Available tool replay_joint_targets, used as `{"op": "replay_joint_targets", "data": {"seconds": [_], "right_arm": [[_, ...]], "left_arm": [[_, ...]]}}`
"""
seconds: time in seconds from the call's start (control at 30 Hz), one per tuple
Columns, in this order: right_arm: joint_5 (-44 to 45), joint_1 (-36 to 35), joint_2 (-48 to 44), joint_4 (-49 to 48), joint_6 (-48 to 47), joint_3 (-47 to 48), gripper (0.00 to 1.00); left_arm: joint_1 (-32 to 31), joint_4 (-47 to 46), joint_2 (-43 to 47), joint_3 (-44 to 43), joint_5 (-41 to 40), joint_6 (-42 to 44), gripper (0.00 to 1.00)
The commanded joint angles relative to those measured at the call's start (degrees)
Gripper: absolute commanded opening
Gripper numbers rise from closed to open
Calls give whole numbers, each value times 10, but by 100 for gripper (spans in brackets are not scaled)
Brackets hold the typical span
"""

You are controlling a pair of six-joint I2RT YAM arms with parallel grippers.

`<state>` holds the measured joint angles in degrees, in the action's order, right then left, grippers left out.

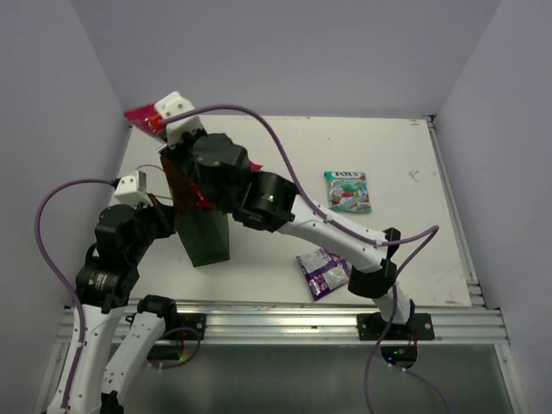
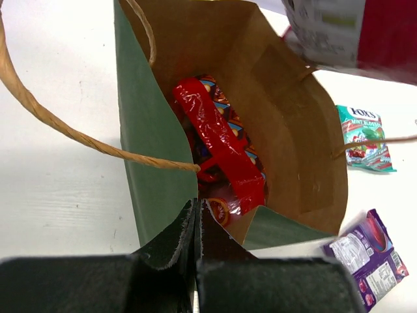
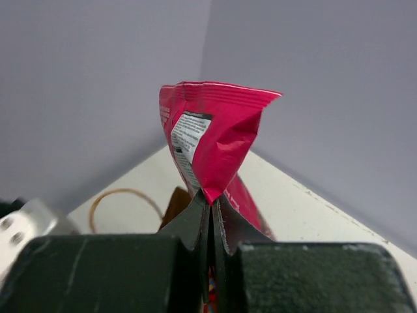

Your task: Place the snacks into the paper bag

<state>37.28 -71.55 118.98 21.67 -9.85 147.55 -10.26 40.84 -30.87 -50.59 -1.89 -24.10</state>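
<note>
The dark green paper bag [image 1: 205, 237] stands upright at the left of the table, and its brown inside [image 2: 280, 111] shows open in the left wrist view. The large red mixed-candy bag [image 2: 221, 153] lies inside it. My left gripper [image 2: 197, 207] is shut on the bag's near rim. My right gripper [image 3: 213, 202] is shut on the bottom corner of the large red-and-white packet [image 3: 212, 137] and holds it above the bag's far side [image 1: 140, 116]. The small teal packet [image 1: 348, 191] and the small purple packet [image 1: 323, 272] lie on the table to the right.
Grey walls close in the table at the left, back and right. The right arm [image 1: 319, 226] reaches across the table's middle towards the bag. A tan loop handle [image 2: 58, 127] hangs out to the bag's left. A metal rail [image 1: 285, 323] runs along the near edge.
</note>
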Motion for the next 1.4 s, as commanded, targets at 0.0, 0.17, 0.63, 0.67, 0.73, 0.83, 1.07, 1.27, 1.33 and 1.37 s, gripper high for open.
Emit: {"op": "replay_joint_targets", "data": {"seconds": [0.0, 0.17, 0.63, 0.67, 0.73, 0.83, 1.07, 1.27, 1.33, 1.37], "right_arm": [[17, -31, -26, -66, -52, -14, 0], [14, -36, -19, -80, -56, -10, 0], [-9, -43, -8, -125, -61, 22, 0], [-9, -43, -9, -123, -51, 7, 0], [-10, -43, -12, -117, -33, -30, 0], [-4, -43, -17, -132, -21, -98, 0], [-11, -36, 50, -137, 6, -57, 0], [-5, -30, 109, -182, 11, -7, 0], [-7, -26, 118, -189, 25, 2, 0], [-7, -22, 125, -182, 34, 4, 0]], "left_arm": [[2, 15, 3, 3, 14, 22, 0], [1, 21, 7, 1, 14, 25, 0], [2, 28, 11, 3, 11, 23, 0], [2, 28, 11, 4, 11, 21, 0], [2, 28, 10, 5, 11, 22, 0], [2, 26, 11, 8, 12, 21, 0], [1, 29, 10, 7, 11, 23, 0], [2, 31, 11, 7, 11, 23, 0], [2, 32, 10, 6, 11, 23, 0], [2, 32, 10, 6, 12, 23, 0]]}}
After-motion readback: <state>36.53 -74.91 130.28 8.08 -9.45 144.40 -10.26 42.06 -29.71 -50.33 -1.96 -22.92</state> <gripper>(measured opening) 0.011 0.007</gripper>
